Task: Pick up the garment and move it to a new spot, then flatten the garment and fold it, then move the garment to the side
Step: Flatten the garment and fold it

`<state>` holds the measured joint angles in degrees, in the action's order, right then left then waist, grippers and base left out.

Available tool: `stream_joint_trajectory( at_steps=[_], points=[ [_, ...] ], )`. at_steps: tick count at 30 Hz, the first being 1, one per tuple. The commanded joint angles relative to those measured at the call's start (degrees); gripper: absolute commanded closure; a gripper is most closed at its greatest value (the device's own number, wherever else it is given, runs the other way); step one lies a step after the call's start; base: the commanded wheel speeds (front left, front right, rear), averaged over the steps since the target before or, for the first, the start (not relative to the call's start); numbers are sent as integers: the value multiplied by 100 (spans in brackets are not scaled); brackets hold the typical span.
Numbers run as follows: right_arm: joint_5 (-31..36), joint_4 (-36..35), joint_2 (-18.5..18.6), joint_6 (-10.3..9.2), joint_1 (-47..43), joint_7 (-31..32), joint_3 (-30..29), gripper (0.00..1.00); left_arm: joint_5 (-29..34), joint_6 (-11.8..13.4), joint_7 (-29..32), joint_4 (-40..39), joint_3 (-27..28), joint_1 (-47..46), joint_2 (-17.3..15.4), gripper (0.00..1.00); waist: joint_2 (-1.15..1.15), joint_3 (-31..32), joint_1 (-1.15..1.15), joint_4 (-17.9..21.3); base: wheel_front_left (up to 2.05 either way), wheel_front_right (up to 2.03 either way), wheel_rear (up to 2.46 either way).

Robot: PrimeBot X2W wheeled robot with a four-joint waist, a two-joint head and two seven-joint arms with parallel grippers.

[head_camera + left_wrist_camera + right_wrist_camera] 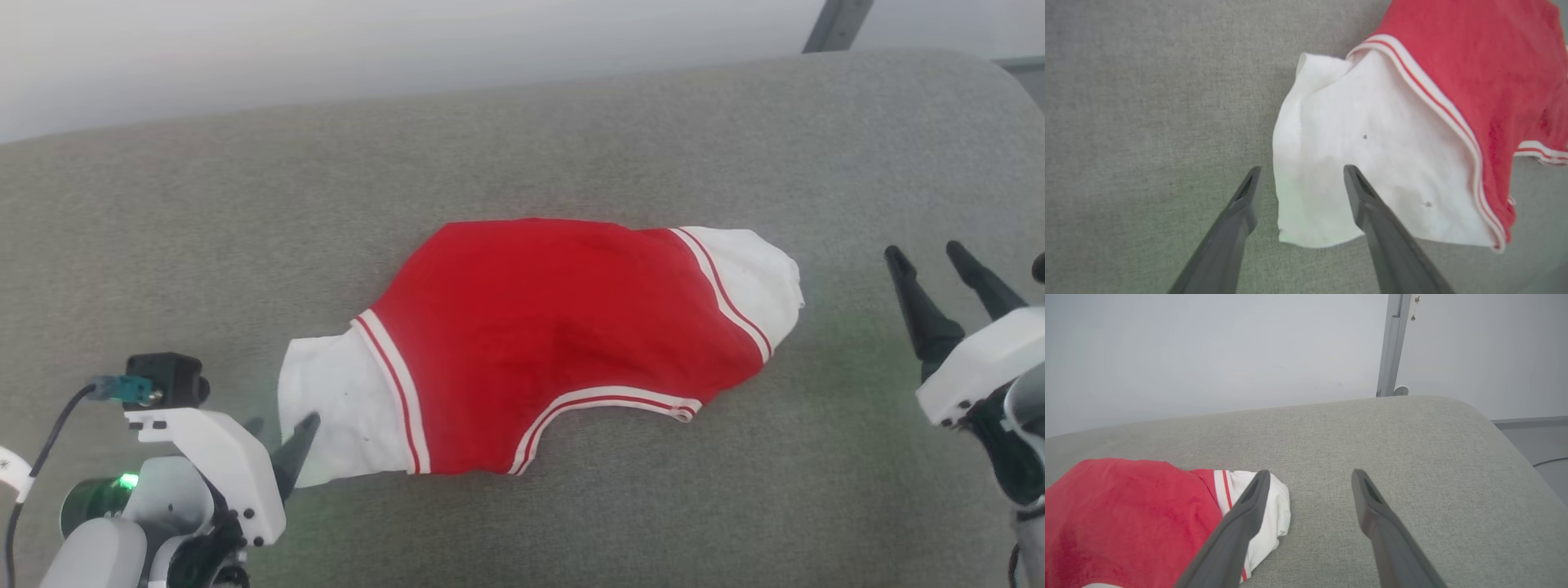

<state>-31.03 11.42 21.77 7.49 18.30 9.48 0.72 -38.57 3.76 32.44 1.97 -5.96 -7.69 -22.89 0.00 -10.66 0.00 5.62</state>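
1. Left gripper (277, 433), lower left of the head view: fingers apart, nothing held. In the left wrist view the left gripper (1302, 175) straddles the outer edge of the white left-hand sleeve (1355, 163), with one finger over bare cushion and the other over the cloth. Whether it touches the cloth cannot be told.
2. The garment (563, 327) lies at the centre of the head view, running from lower left to upper right. The red body is smooth, a white sleeve shows at each end, and a curved striped trim runs along the lower edge. No lettering shows.
3. Right gripper (925, 255), right edge of the head view: fingers apart, empty, and clear of the right-hand sleeve (759, 278).
4. Progress, as judged: the garment is placed and flattened, and looks folded once across. With both grippers free of it, a further fold and the move to the side appear outstanding. The left sleeve is the likely next grasp point.
5. Surface: a grey woven cushion (571, 139), rounded at its far edge and otherwise bare.
6. Room: a pale wall (1208, 355) with a grey metal post (1392, 347) at upper right, and grey floor (1535, 437) at far right of the right wrist view.
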Motion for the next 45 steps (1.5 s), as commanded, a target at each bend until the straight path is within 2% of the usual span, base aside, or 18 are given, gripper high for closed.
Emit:
stream_joint_trajectory(
  at_steps=[1,7,10,13,14,16,17,18,23,29,38,42,45],
  points=[
    [67,-111,-73,0,-116,-33,-43,0,10,122,239,-92,-31,76,-65,0,0,-50,0,65,0,0,0],
    [170,-373,-348,0,-380,71,-215,0,-30,555,1033,-294,-118,84,-143,0,0,-175,0,208,0,0,0],
    [205,-444,-447,0,-464,133,-246,0,14,636,1243,-186,-198,26,-192,0,0,-234,0,262,0,0,0],
    [228,-478,-502,0,-529,225,-235,0,43,591,1336,-7,-308,-62,-192,0,0,-267,0,291,0,0,0],
    [232,-490,-507,0,-533,256,-228,0,44,578,1355,67,-342,-71,-184,5,0,-272,0,294,0,0,0],
    [208,-499,-517,0,-557,357,-183,0,103,507,1325,205,-419,-150,-212,84,0,-281,0,296,0,0,0],
    [208,-499,-517,0,-557,357,-183,0,103,507,1325,205,-419,-150,-212,84,0,-281,0,296,0,0,0],
    [191,-499,-507,0,-565,397,-173,0,90,484,1336,268,-446,-181,-196,100,0,-283,0,287,0,0,0],
    [49,-455,-432,0,-433,711,-14,0,60,260,1329,574,-575,-366,-206,100,0,-309,0,205,0,0,0],
    [-170,-41,-165,0,25,1217,298,0,126,143,1184,764,-579,-672,-231,100,0,-433,0,-15,0,0,0],
    [-359,1305,305,0,1205,2075,822,0,223,-80,960,965,-831,-1205,-3,100,0,-834,0,-581,0,0,0],
    [-358,1850,407,0,1568,2417,1135,0,233,-146,855,1055,-905,-1352,90,100,0,-994,0,-750,0,0,0],
    [-468,2261,345,0,1724,2626,1338,0,220,-200,781,1145,-959,-1449,169,100,0,-1090,0,-851,0,0,0]
  ],
)
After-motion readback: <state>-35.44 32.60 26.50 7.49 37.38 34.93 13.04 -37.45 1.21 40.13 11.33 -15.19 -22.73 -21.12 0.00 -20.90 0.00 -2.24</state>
